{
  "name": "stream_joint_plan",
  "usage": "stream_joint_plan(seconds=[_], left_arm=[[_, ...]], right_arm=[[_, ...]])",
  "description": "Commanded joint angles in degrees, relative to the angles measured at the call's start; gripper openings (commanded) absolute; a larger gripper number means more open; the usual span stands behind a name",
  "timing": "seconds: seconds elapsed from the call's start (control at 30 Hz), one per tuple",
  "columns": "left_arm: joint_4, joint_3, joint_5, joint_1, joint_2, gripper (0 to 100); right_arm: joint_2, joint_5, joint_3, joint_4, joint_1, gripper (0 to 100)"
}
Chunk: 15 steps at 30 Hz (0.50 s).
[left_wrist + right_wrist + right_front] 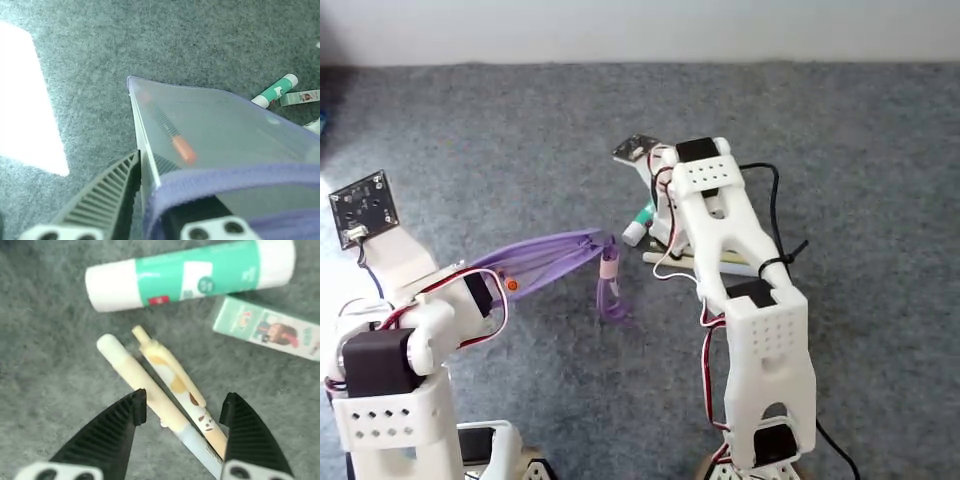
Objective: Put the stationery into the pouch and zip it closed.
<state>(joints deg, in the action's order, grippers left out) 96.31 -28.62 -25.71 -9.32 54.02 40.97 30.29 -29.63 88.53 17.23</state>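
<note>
With the right tool (185, 399) spread wide and empty over the two pens (150, 392) lying side by side between its fingers (120, 425), closing here could pinch both (they touch) and flick one loose, while the left tool (142, 175) grips the pouch (225, 130) by its edge.

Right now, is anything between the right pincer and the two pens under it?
Nothing visible. The open right pincer hangs over the pens, one jaw on each side; the glue stick and small box lie beyond them.
</note>
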Motion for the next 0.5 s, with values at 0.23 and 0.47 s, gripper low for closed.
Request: stream_joint_plan(seconds=[0.23, 0.47], left_arm=[[0.0, 0.4, -0.62, -0.09, 0.26, 1], [0.0, 0.4, -0.62, -0.09, 0.26, 1]], right_arm=[[5.85, 0.44, -2.81, 0.84, 2.42, 24.0], [6.46, 0.7, -2.73, -1.1, 0.66, 0.5]])
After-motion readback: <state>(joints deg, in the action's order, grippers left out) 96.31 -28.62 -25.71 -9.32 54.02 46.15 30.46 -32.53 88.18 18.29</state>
